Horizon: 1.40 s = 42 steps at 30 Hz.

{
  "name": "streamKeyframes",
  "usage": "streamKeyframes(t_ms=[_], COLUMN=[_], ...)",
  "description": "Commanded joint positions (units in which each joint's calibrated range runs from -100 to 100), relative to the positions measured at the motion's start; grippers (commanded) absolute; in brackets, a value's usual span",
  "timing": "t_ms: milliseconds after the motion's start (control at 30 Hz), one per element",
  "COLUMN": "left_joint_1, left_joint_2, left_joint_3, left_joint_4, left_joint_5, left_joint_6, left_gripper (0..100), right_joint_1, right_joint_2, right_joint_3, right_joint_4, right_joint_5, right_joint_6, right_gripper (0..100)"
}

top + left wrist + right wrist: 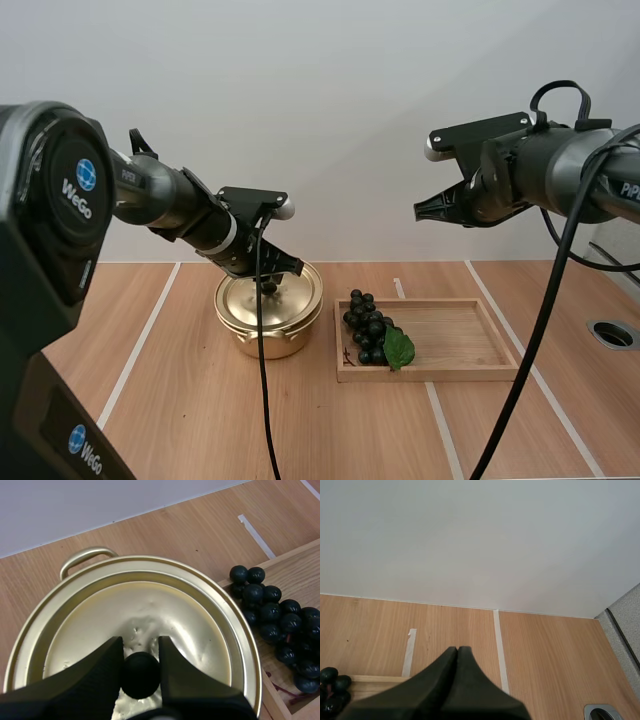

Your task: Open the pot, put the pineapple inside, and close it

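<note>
Your left gripper (140, 652) pinches the knob (141, 676) of the lid (150, 605)

Its fingers (95, 675) are closed narrowly on that black knob; the lid sits on the gold pot (262, 340), left of centre on the table (180, 400). Just right of it, a wooden tray (460, 335) holds dark grapes (368, 330) at its left end. Your right gripper (420, 211) hangs high over the table, closed tight on nothing.
</note>
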Motion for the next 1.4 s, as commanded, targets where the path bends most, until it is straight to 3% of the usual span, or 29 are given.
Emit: streamKeyframes(t_ms=[0, 67, 200, 300, 333, 733, 1000, 1300, 1333, 1367], left_joint_1=[-0.24, -0.24, -0.24, -0.24, -0.24, -0.24, -0.24, -0.07, -0.07, 0.01], left_joint_2=[-0.08, 0.06, 0.89, 1.62, 1.79, 1.33, -5.27, -17.54, -19.13, -20.42], left_joint_3=[0.03, 0.03, 0.03, 0.03, 0.03, -0.70, -4.98, -11.71, -11.71, -11.71], left_joint_4=[-1.13, -0.75, -0.13, -0.13, -0.13, -0.24, -0.24, 2.12, 2.12, 2.28], left_joint_5=[-0.52, -0.27, 2.63, 6.93, 8.26, 10.59, 11.51, 11.88, 11.03, 10.18], left_joint_6=[0.39, 0.39, 0.39, 1.30, 1.30, 4.67, 4.24, -3.71, -4.59, -5.62], left_gripper=[6, 16, 49, 92, 100, 100, 100, 100, 95, 72], right_joint_1=[-0.23, -0.23, -0.23, -0.23, -0.23, -0.23, -0.23, -0.23, -0.23, -0.23], right_joint_2=[0.01, 0.01, 0.01, 0.01, 0.01, 0.01, 0.01, -0.24, -0.56, -0.96], right_joint_3=[0.13, 0.13, 0.13, 0.13, 0.13, 0.13, 0.13, 0.13, 0.13, 0.13], right_joint_4=[-0.10, -0.10, -0.10, -0.10, -0.23, -0.23, -0.23, -0.23, -0.15, -0.15], right_joint_5=[-1.14, -1.14, -1.14, -1.14, -1.14, -1.14, -0.15, -0.43, -0.82, -1.24], right_joint_6=[0.02, -0.09, -0.09, -0.18, -0.17, -0.31, -0.49, -0.31, -0.21, -0.21], right_gripper=[0, 0, 0, 0, 0, 0, 0, 0, 0, 0])
